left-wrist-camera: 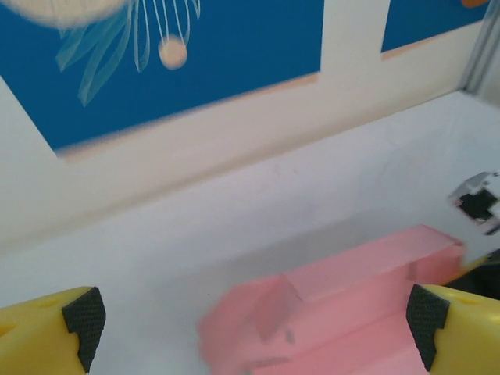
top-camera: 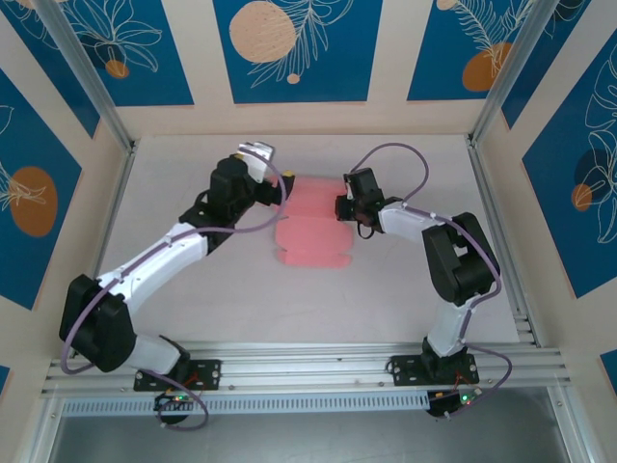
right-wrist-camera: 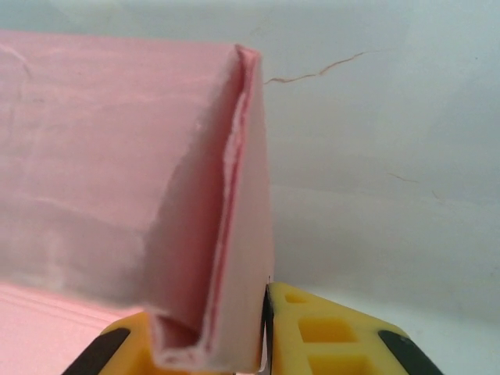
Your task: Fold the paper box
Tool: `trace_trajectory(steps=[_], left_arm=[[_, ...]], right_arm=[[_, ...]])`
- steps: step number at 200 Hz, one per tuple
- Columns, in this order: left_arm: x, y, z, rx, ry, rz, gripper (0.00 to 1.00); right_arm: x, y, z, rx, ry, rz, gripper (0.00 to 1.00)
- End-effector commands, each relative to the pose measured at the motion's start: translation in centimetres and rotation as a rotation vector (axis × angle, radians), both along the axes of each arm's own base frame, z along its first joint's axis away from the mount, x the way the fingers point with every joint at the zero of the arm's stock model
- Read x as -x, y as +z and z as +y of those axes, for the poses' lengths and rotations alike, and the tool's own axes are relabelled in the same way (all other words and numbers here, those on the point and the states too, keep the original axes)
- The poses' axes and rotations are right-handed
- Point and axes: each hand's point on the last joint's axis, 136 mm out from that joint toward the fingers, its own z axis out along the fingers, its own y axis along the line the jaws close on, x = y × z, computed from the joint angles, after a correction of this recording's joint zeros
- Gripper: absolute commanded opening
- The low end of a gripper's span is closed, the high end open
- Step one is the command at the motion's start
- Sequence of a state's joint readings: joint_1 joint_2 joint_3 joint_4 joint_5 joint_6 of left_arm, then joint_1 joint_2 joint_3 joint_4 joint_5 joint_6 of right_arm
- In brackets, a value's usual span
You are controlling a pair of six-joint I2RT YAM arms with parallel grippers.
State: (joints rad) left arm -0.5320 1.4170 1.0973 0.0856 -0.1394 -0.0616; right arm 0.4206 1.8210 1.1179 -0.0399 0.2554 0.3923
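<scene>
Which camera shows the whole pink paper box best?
The top external view: it takes in the whole paper box, outline and all. The left wrist view catches a blurry part with raised flaps. The right wrist view shows one folded edge up close.

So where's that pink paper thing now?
From above, the pink paper box lies centrally between both pincers: the right pincer grips its right edge, and the open left pincer sits at its far left corner.

Lab enclosure: aluminium frame (top-camera: pixel 289 362), patterned panels (top-camera: pixel 328 58).
</scene>
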Motion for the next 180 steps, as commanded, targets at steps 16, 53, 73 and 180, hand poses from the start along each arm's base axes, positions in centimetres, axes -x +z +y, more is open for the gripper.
trace_trajectory(steps=[16, 53, 73, 180], left_arm=[[1.7, -4.8, -1.6, 0.35, -0.075, 0.417, 1.0], [0.7, -6.3, -3.3, 0.341, -0.124, 0.51, 0.97], [-0.5, -7.6, -3.4, 0.29, -0.106, 0.518, 0.93], [-0.6, -12.4, -5.2, 0.244, -0.111, 0.638, 0.85]], right_arm=[[1.0, 1.2, 0.5, 0.007, -0.001, -0.003, 0.17], [1.4, 1.5, 1.2, 0.014, 0.006, 0.005, 0.17], [1.5, 1.6, 1.5, 0.01, 0.011, 0.006, 0.17], [1.7, 1.9, 2.3, 0.003, 0.011, 0.005, 0.17]])
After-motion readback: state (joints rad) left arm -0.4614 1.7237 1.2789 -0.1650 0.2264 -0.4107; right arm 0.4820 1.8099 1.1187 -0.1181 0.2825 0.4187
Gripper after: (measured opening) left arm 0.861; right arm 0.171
